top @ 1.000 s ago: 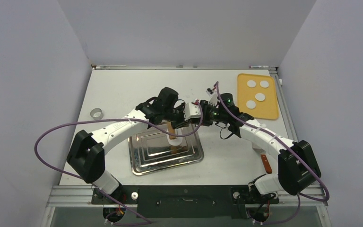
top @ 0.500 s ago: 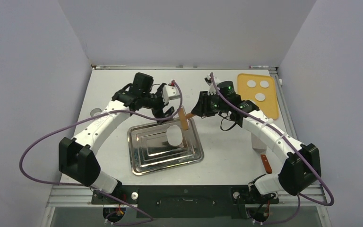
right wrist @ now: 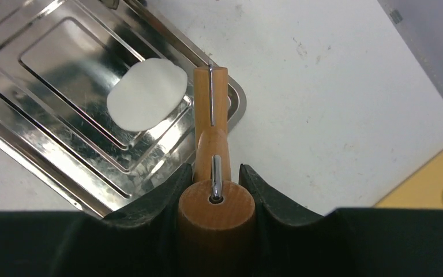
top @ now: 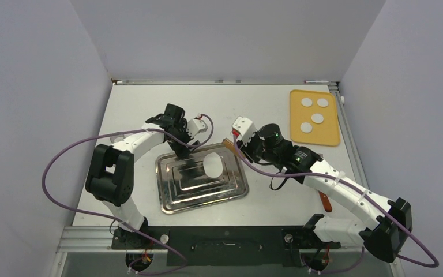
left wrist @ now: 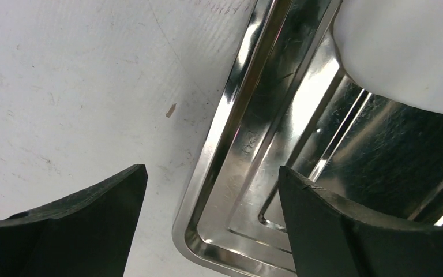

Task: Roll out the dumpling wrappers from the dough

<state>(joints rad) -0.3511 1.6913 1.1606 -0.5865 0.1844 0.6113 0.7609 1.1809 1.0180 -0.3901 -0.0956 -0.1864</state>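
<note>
Your right gripper grips the tan wooden rolling pin: lay it flat on the white oval dough in the shiny steel tray; left gripper gapes wide

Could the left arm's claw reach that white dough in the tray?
Probably yes: the left claw hangs open over the rim of the tray, with nothing between it and the dough.

A robotics lab test cell: a scuffed white table boxed in on three sides by bare grey walls, two white-and-black arms bolted to a metal rail at its near edge, purple cables looping loose, a steel tray and yellow board set out on it
</note>
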